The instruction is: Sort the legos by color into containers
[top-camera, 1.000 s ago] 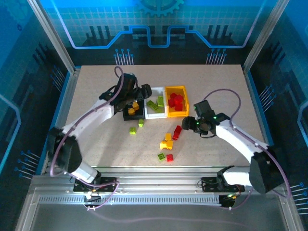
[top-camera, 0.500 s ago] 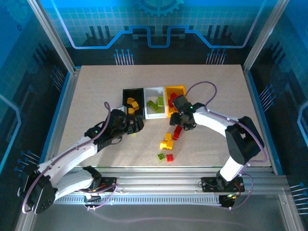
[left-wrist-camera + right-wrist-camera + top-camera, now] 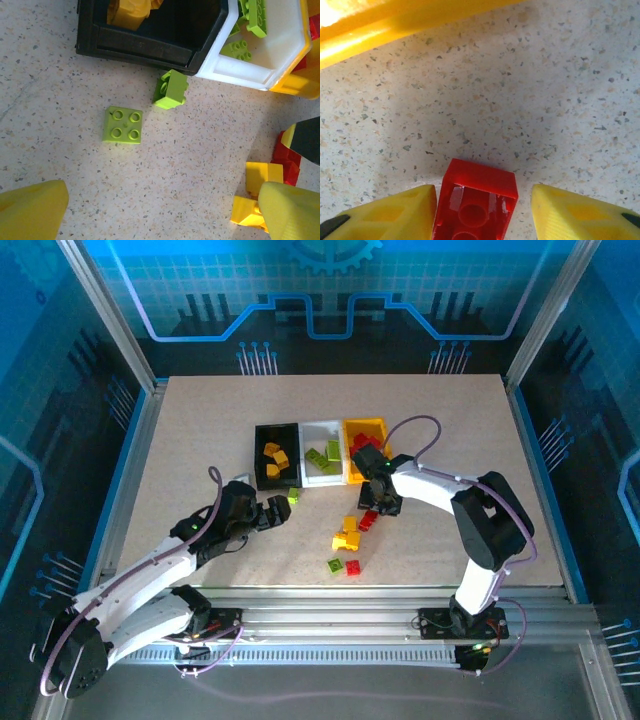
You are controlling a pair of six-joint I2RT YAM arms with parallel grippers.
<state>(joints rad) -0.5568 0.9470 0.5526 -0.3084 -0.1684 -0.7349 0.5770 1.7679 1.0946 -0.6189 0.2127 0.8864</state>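
the red brick (image 3: 477, 182) sits between the right gripper's (image 3: 484, 200) half-spread fingers (image 3: 385, 215), touching one, clear of the other; left gripper (image 3: 165, 205) gapes wide near a green brick (image 3: 122, 125)

Three bins stand in a row behind the middle of the surface (image 3: 450, 440), walls touching: left bin (image 3: 277, 485), middle bin (image 3: 322, 481), right bin (image 3: 365, 422). Each holds bricks. Just before the join of the left and middle bins lies a tilted brick (image 3: 171, 89), seemingly touching the wall. A flat brick (image 3: 122, 125) lies before it, to its left. Before the right bin, a brick (image 3: 475, 200) sits between the right fingers (image 3: 385, 210). A cluster (image 3: 347, 533) lies nearer, and a pair (image 3: 352, 567) lies nearest, side by side.
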